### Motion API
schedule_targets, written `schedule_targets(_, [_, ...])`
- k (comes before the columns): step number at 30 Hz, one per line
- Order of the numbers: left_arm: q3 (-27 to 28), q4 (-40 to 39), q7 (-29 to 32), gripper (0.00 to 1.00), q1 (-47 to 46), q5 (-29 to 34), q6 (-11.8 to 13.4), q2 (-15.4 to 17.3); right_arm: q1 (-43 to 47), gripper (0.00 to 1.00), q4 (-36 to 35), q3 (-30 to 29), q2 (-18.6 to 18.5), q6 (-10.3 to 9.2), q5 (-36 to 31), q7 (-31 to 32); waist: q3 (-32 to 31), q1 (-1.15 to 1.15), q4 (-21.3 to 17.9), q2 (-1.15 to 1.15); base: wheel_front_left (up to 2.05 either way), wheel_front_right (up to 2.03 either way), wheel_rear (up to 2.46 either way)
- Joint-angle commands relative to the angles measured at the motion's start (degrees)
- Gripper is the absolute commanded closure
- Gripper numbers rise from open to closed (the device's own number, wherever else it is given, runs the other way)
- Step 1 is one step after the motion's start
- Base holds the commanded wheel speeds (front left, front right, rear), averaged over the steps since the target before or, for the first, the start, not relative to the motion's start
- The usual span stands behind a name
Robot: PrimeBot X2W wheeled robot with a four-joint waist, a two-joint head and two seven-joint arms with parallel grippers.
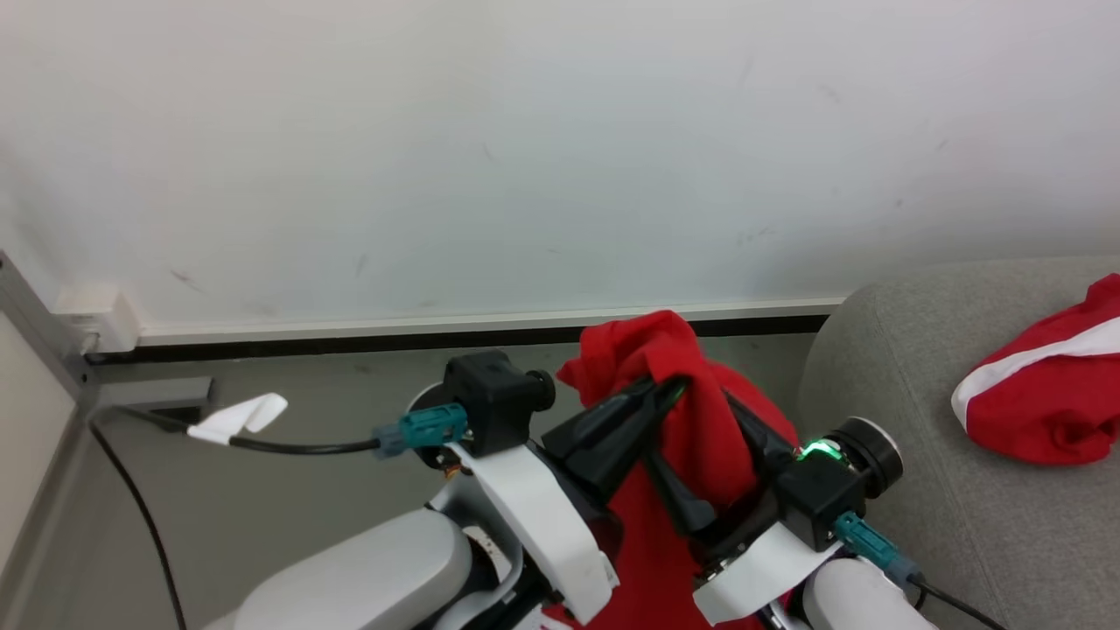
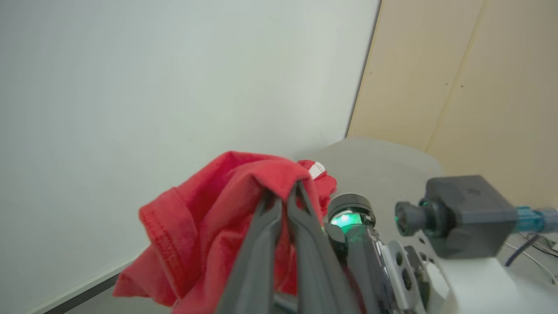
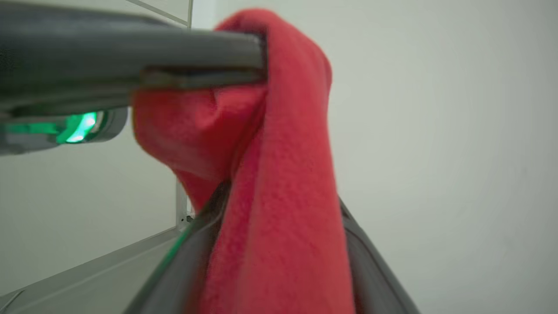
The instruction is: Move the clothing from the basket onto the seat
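Clothing (image 1: 647, 341), red, hangs aloft beside seat (image 1: 884, 367). Left gripper (image 2: 283, 192) fingers pressed together, pinching its fold. Right gripper (image 1: 691, 424) fingers flank the cloth, tips hidden; not yet gripping it. Second red-white garment (image 1: 1050, 394) lies on seat.

I read the clothing (image 1: 691, 411) at lower centre as plain bright red. At far right, a second garment (image 1: 1041, 394) is red with a white band; the seat (image 1: 884, 376) is light grey. The left gripper (image 2: 285, 192) looks dark grey, though that view is blurry.
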Motion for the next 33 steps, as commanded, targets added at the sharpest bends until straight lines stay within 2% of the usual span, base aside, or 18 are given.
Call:
schedule_targets(1, [-0.3,-0.9,0.1,1.0,0.3,-0.5,-0.5,-0.4,-1.1,0.0,2.3,1.1,-0.1,-0.13,1.8,0.1,0.0,0.0,0.6,0.0,0.0,0.0,0.0])
schedule_targets(2, [-0.4,-1.2,0.2,1.0,0.4,-0.5,-0.6,-0.4,-1.4,0.47,3.0,1.5,-0.1,-0.13,3.0,0.1,0.0,0.0,0.8,0.0,0.0,0.0,0.0])
schedule_targets(3, [-0.4,-1.2,0.2,1.0,0.4,-0.5,-0.6,-0.4,-1.4,0.47,3.0,1.5,-0.1,-0.13,3.0,0.1,0.0,0.0,0.8,0.0,0.0,0.0,0.0])
schedule_targets(4, [-0.5,-1.5,0.2,1.0,0.6,-0.6,-0.6,-0.3,-2.0,1.0,4.1,2.8,-0.1,-0.13,4.7,0.1,0.1,0.0,1.1,0.0,0.0,0.0,0.0])
schedule_targets(10, [-0.1,-0.5,-0.4,1.0,1.3,-0.5,0.1,0.8,-2.9,1.0,4.7,2.8,-0.2,-0.13,6.4,0.0,0.4,0.0,1.0,0.0,0.0,0.0,0.0])
schedule_targets(11, [0.0,-0.2,-0.7,0.89,1.4,-0.4,0.3,0.9,-3.0,1.0,4.6,2.5,-0.2,-0.13,6.5,0.0,0.4,0.0,1.0,0.0,0.0,0.0,0.0])
schedule_targets(12, [0.0,0.0,-0.8,0.61,1.6,-0.2,0.4,1.0,-3.0,1.0,4.5,2.1,-0.1,-0.13,6.6,0.0,0.5,0.0,0.9,0.0,0.0,0.0,0.0])
schedule_targets(13, [-0.1,0.3,-1.1,0.0,1.8,-0.2,0.5,1.0,-3.0,1.0,4.3,1.8,-0.1,-0.13,6.6,0.0,0.5,0.0,0.9,0.0,0.0,0.0,0.0])
schedule_targets(18, [-0.7,2.4,-2.0,0.0,2.7,1.1,1.1,1.0,-2.4,1.0,3.6,-1.2,-0.1,-0.13,6.1,0.0,1.0,0.0,0.7,0.0,0.0,0.0,0.0])
schedule_targets(24, [-1.5,5.0,-3.4,0.0,4.0,1.4,0.6,0.4,-1.9,1.0,3.3,-5.9,-0.1,-0.13,4.6,0.0,1.4,0.0,0.2,0.0,0.0,0.0,0.0])
schedule_targets(33, [-1.7,6.9,-4.7,0.0,4.6,1.3,0.3,-0.3,-0.4,1.0,1.9,-8.9,-0.1,-0.13,2.5,0.0,1.9,0.0,-2.5,0.0,0.0,0.0,0.0])
